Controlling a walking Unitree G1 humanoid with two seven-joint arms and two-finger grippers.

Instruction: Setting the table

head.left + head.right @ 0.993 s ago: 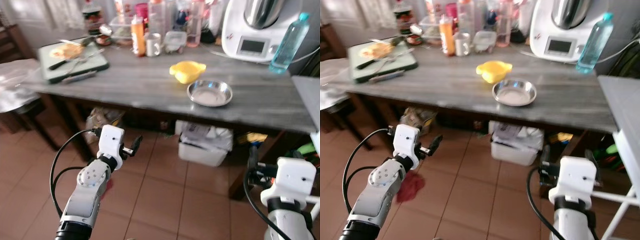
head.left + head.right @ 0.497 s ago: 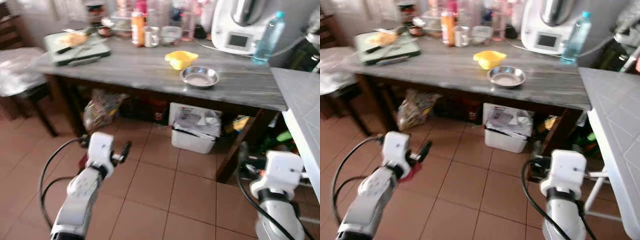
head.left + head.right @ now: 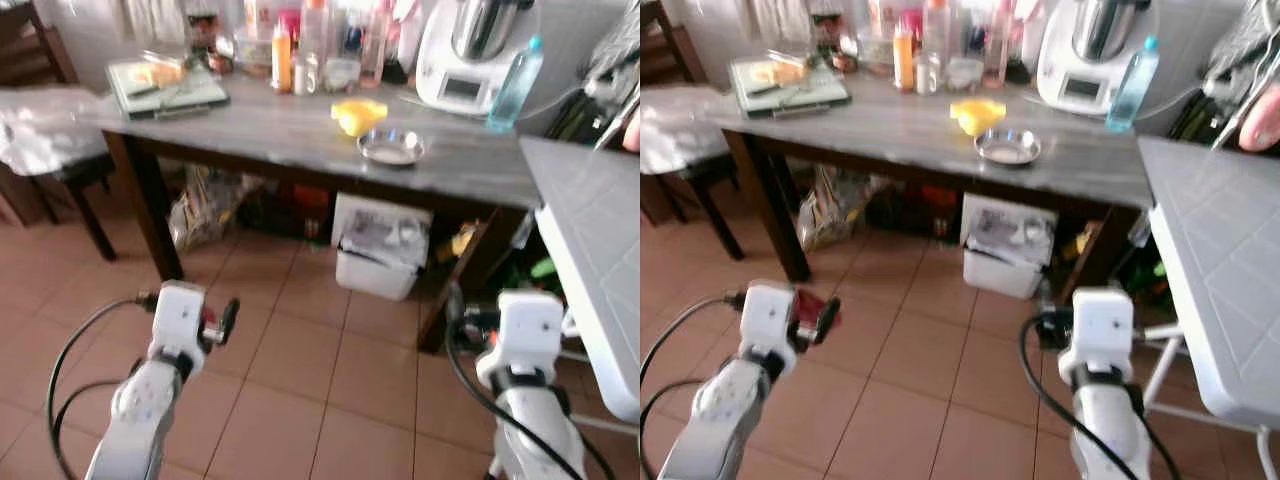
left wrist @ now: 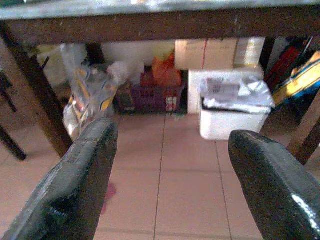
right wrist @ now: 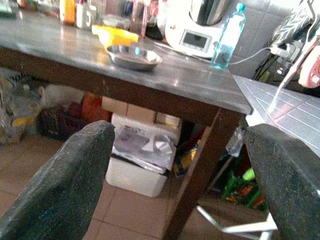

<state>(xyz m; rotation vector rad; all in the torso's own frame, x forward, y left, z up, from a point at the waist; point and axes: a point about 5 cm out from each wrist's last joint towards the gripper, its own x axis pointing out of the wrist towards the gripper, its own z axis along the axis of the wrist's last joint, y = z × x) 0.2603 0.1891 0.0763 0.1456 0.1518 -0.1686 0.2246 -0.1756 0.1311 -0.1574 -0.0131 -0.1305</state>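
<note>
Both tools are held at about table height over the tiled floor (image 3: 300,400), near the robot and well short of the table (image 3: 300,140). The left tool (image 4: 165,165) has its fingers spread wide, holding nothing; the right tool (image 5: 180,165) is likewise wide and empty. On the far table, a steel bowl (image 3: 391,147) sits just beside a yellow dish (image 3: 358,114), with a blue bottle (image 3: 512,82) to their right and a cutting board (image 3: 165,86) far left. A white bin (image 3: 378,245) stands underneath.

Your left end effector (image 4: 165,185) shows two thick, scuffed black fingers (image 4: 75,185). Each arm is silver-grey with a boxy white wrist block, a black cable looping off it, and round screw heads dotting the left forearm joint.
</note>
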